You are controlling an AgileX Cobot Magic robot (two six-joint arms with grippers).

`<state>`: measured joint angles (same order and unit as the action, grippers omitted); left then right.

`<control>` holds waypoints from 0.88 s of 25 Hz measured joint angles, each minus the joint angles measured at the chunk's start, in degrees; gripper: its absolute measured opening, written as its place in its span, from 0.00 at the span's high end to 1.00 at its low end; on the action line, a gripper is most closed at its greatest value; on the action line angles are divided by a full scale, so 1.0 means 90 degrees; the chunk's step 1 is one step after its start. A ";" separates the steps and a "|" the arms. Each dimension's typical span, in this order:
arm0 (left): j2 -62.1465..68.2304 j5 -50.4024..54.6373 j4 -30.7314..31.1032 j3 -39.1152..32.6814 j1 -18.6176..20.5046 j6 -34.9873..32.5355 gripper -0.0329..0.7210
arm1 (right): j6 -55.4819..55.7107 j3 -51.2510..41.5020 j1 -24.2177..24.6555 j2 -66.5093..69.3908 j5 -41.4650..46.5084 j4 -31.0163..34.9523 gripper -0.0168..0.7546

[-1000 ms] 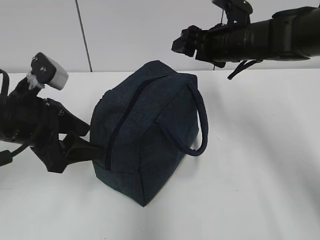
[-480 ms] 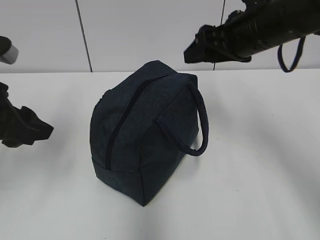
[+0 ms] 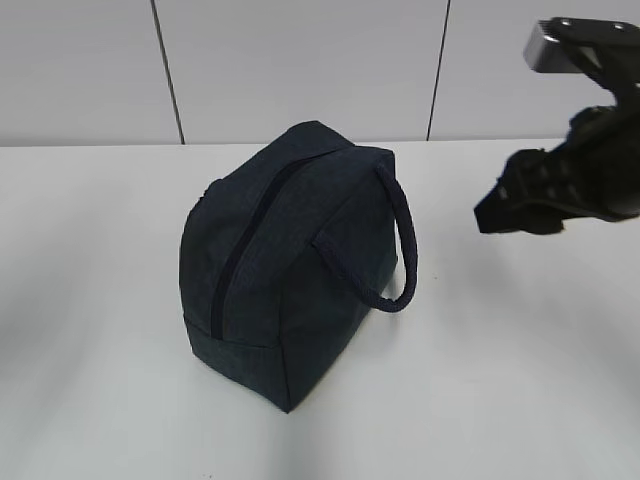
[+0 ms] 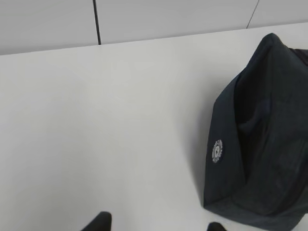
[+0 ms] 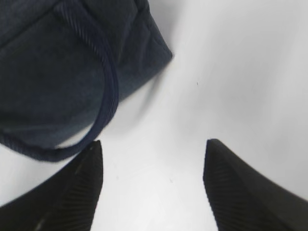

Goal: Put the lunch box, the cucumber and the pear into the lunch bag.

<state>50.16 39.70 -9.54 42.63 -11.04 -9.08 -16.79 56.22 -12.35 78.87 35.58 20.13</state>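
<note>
One bag: the lunch bag point(image 3: 290, 260) sits near the middle of the white table point(image 3: 500, 380). It is dark blue and shaped like a box.
Zipper: a dark zipper line point(image 3: 245, 245) runs along the top of the bag from back to front. It looks zipped up.
Handle: a rope handle point(image 3: 395, 250) makes a loop on the right side of the bag and hangs down that side.
Badge: in the left wrist view a small round white badge point(image 4: 217, 150) shows on the end of the bag point(image 4: 260, 139).
Right gripper: the right gripper point(image 3: 520, 205) hangs in the air to the right of the bag, apart from it. In the right wrist view its two black fingers point(image 5: 72, 192) stand wide apart, with only bare table between them. Nothing is in its grip. The handle loop point(image 5: 103, 91) lies just past the tip of one finger.
Left gripper: only two dark fingertips point(image 4: 98, 222) peek in at the bottom of the left wrist view. They are apart, with white table between them and nothing held. They are well to the side of the bag.
Wall: a pale wall with thin dark lines point(image 3: 168, 72) stands behind the table.
Other food things: the box, cucumber and pear cannot be seen in any view.
</note>
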 joint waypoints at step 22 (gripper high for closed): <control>-0.3155 0.2442 0.0856 -0.1125 0.0286 0.0492 0.49 | 0.1769 -0.2755 0.0000 -0.5690 0.3366 -0.2653 0.33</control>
<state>21.76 61.68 -1.84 32.51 -8.47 -4.65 -0.87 31.43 -12.35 27.65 65.88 -3.75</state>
